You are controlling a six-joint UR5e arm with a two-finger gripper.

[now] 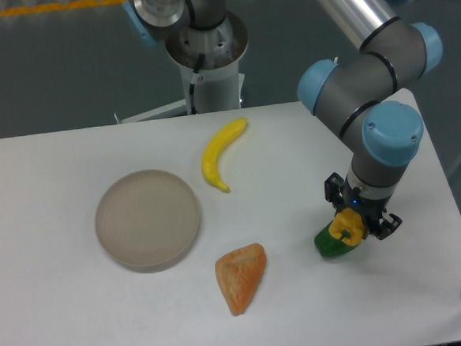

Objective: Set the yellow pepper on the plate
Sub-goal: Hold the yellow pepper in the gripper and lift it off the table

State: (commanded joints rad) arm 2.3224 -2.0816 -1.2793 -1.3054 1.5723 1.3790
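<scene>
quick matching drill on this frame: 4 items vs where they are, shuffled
Things:
1. long curved yellow banana
2. round flat grey-beige plate
3. orange wedge-shaped piece
4. small blocky yellow pepper

Places:
A. left side, nothing on it
B. right side, in the pincer, held above the green pepper
C. back centre, nearest the robot base
D. front centre

Pairs: 1-C, 2-A, 3-D, 4-B

Yellow pepper point(347, 227) (clawed), plate point(147, 219) bare

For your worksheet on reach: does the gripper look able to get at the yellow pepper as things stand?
Yes: the gripper already holds the yellow pepper, lifted above the green pepper.
</scene>
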